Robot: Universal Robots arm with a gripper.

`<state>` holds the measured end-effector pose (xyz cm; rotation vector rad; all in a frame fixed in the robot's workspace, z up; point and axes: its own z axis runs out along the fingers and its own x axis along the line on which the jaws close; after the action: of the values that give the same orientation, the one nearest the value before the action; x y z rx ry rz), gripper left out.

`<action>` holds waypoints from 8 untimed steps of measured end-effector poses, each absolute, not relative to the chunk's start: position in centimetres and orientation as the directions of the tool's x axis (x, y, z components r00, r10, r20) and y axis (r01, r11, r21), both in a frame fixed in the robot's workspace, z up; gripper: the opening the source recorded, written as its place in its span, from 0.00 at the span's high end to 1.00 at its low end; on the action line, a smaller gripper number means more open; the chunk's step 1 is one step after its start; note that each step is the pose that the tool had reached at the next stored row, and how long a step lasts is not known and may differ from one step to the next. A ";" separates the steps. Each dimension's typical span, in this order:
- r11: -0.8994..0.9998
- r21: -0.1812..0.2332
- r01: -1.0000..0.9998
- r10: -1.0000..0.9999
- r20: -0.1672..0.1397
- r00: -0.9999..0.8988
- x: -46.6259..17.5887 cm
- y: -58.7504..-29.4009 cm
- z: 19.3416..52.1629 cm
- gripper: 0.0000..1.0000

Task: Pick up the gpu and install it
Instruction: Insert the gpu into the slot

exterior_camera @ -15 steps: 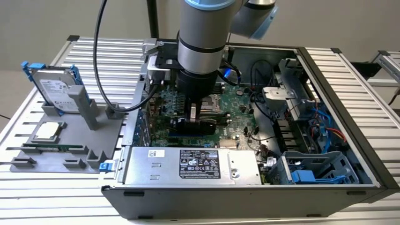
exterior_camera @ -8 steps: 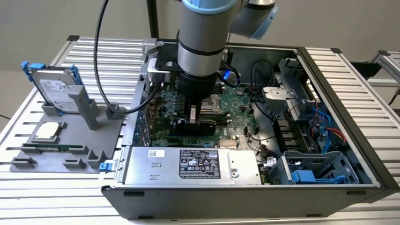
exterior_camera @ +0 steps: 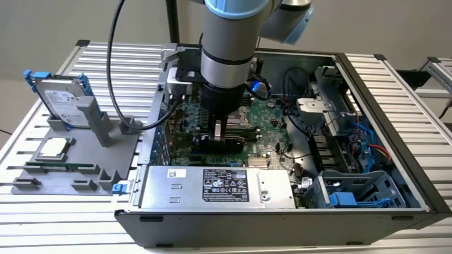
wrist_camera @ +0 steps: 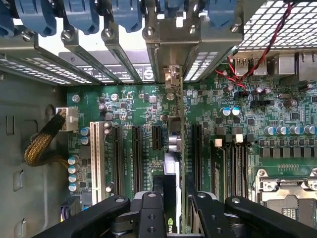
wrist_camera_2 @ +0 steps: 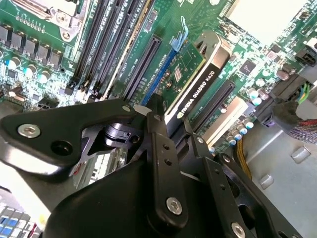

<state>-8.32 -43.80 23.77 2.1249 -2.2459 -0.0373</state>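
Gripper (exterior_camera: 220,138) of black metal reached down into the open grey computer case (exterior_camera: 395,137), its fingers (wrist_camera_2: 161,148) closed narrowly on the gpu (wrist_camera_2: 195,82), a flat card with a green circuit board on one face and a black shroud on the other. In the second wrist view the card stood on edge above the green motherboard (wrist_camera_2: 44,44), held between the fingertips and lined up along a long blue expansion slot between black slots; whether its edge had gone into a slot could not be told. In the first wrist view the card's thin edge (wrist_camera: 172,163) ran from the gripper (wrist_camera: 173,198) toward the silver slotted bracket openings (wrist_camera: 171,44) at the case's rear wall, between rows of black slots.

In the exterior view the grey and blue arm (exterior_camera: 227,42) stood nearly upright over the middle of the motherboard (exterior_camera: 272,119). A silver power supply box (exterior_camera: 215,188) lay along the near side of the case. On the ribbed aluminium table (exterior_camera: 106,63), at the exterior view's left, a grey parts holder (exterior_camera: 78,153) carried a silver hard drive in a blue frame (exterior_camera: 60,100) standing upright and a square silver processor chip (exterior_camera: 55,148) lying flat.
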 end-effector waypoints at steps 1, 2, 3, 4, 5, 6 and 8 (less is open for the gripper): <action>0.056 0.052 -0.997 -0.998 0.019 -0.055 -8.3 -43.8 23.8 1.00; 0.056 0.051 -0.997 -0.998 0.019 -0.055 -8.3 -43.8 23.7 1.00; 0.056 0.051 -0.997 -0.998 0.019 -0.055 -8.3 -43.8 23.7 1.00; 0.056 0.051 -0.997 -0.998 0.019 -0.055 -8.3 -43.8 23.7 1.00; 0.056 0.051 -0.997 -0.998 0.018 -0.055 -8.3 -43.8 23.7 1.00; 0.056 0.051 -0.997 -0.998 0.018 -0.055 -8.3 -43.8 23.7 0.00; 0.055 0.052 -0.997 -0.998 0.019 -0.055 -8.3 -43.8 23.8 0.00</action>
<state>-8.29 -43.79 23.79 2.1253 -2.2456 -0.0382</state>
